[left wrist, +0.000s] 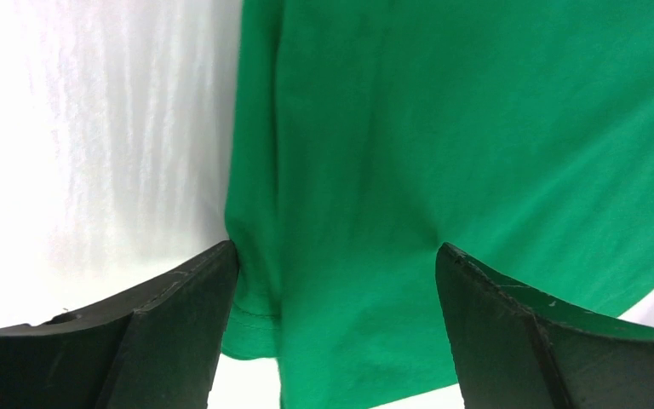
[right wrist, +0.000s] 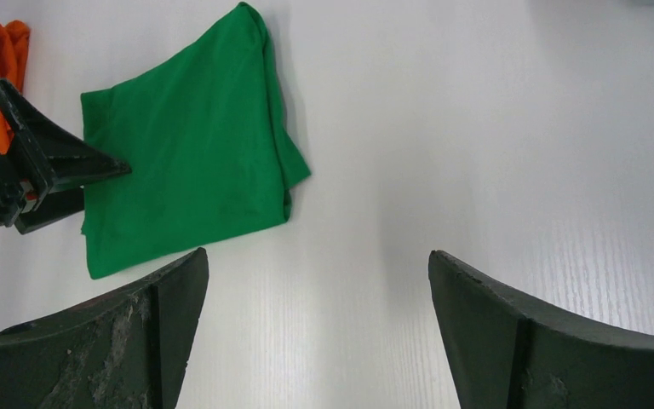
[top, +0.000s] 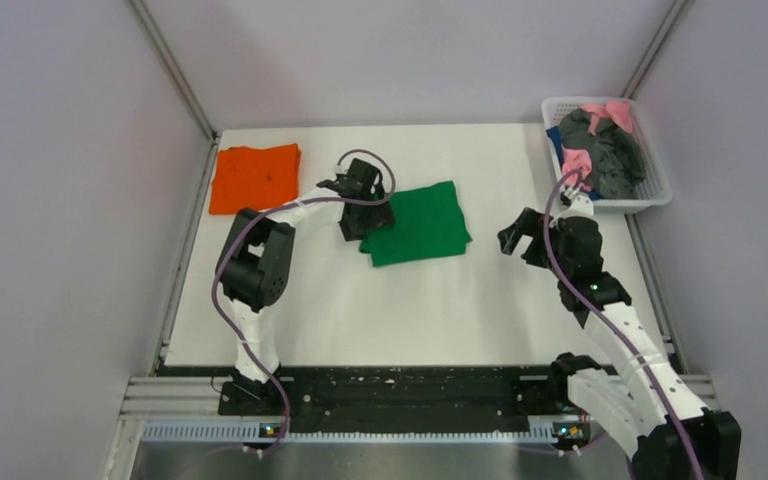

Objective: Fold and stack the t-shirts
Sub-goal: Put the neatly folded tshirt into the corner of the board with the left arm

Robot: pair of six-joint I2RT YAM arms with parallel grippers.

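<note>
On the table [top: 520, 300], your folded green t-shirt [top: 418, 225] lies centre, the orange t-shirt [top: 253, 177] far-left. Likely soft and floppy: pinch all layers at an edge. Left gripper [left wrist: 336, 256] gapes astride the green edge; right gripper [right wrist: 319, 260] hangs open, empty.

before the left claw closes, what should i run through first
1. Green t-shirt folded and lying flat: ok, mid-table.
2. Left claw open and astride the shirt's edge: ok, one finger at the hem, the other over the cloth.
3. All folded layers between the jaws: cannot tell, the underside is hidden.
4. Right claw out of the way: ok, open over bare table to the right of the shirt, holding nothing.
5. Orange t-shirt folded and free to be stacked on: ok, at the far left, apart from the green one.
6. Other garments contained: ok, all inside the basket.
</note>
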